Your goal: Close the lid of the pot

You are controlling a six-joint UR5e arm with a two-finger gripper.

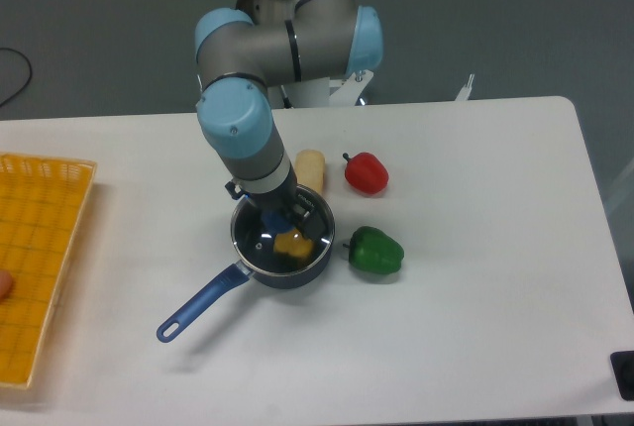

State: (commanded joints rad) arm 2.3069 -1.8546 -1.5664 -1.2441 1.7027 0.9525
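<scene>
Camera view from above the white tabletop (pixel 466 277). Pot (pixel 282 248) near the middle, long blue handle running down-left to its loop hole. Lid (pixel 260 240) seated on the pot's rim, glass showing a yellow item (pixel 291 243) inside. Gripper (pixel 285 216) hanging straight over the pot, fingers (pixel 303 211) at the blue knob (pixel 276 220); cannot tell whether clamped on it or loose, arm wrist blocking much of the sight. Just right of the pot, a green pepper (pixel 375 252). Up-right of the pot, a red pepper (pixel 366 172). Just behind the pot, a pale yellow cylinder (pixel 310 169), partly hidden by the arm. Far left of the pot, an orange basket (pixel 40 258) at the tabletop's edge.
</scene>
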